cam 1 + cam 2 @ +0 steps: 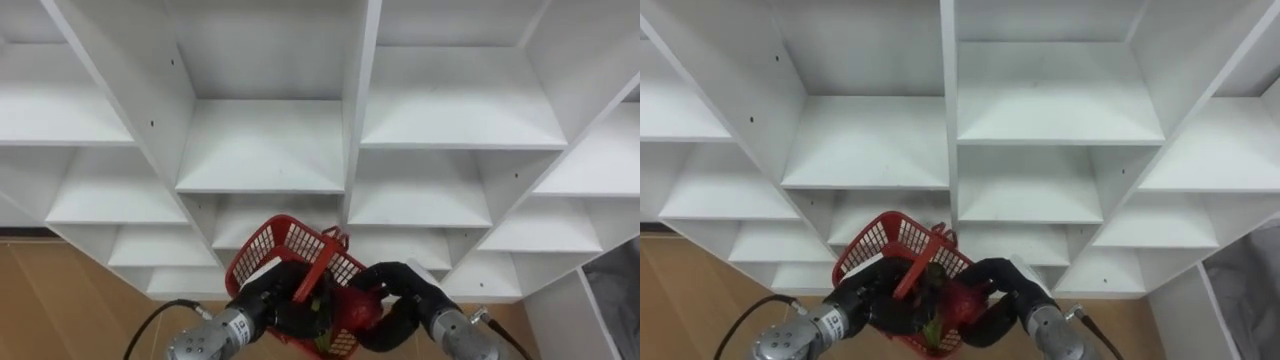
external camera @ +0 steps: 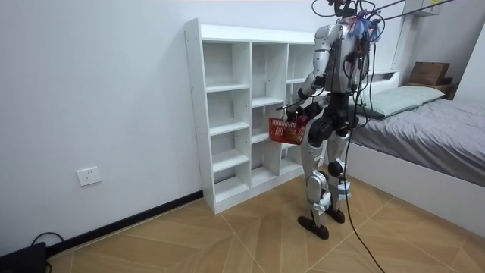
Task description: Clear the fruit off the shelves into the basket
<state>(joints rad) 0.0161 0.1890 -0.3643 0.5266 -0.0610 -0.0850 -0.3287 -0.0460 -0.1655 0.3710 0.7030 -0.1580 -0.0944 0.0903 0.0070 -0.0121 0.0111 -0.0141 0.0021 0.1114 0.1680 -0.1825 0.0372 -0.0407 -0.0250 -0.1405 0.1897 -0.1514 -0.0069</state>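
A red mesh basket (image 1: pixel 278 240) hangs in front of the white closet (image 1: pixel 260 150), at its lower middle shelves. My left hand (image 1: pixel 270 302) comes in from the lower left, with its dark fingers curled round the basket's rim and handle. From the lower right, my right hand (image 1: pixel 402 287) reaches into the basket, fingers curled around a red fruit (image 1: pixel 357 308). Something green (image 1: pixel 325 345) lies lower in the basket. In the room view I stand upright facing the closet (image 2: pixel 227 114), holding the basket (image 2: pixel 288 131) at waist height.
The closet is a grid of white shelves with upright dividers (image 1: pixel 358 110) between them. A wooden floor (image 1: pixel 60 300) lies below. In the room view a bed (image 2: pixel 432 121) stands at the right, close behind me.
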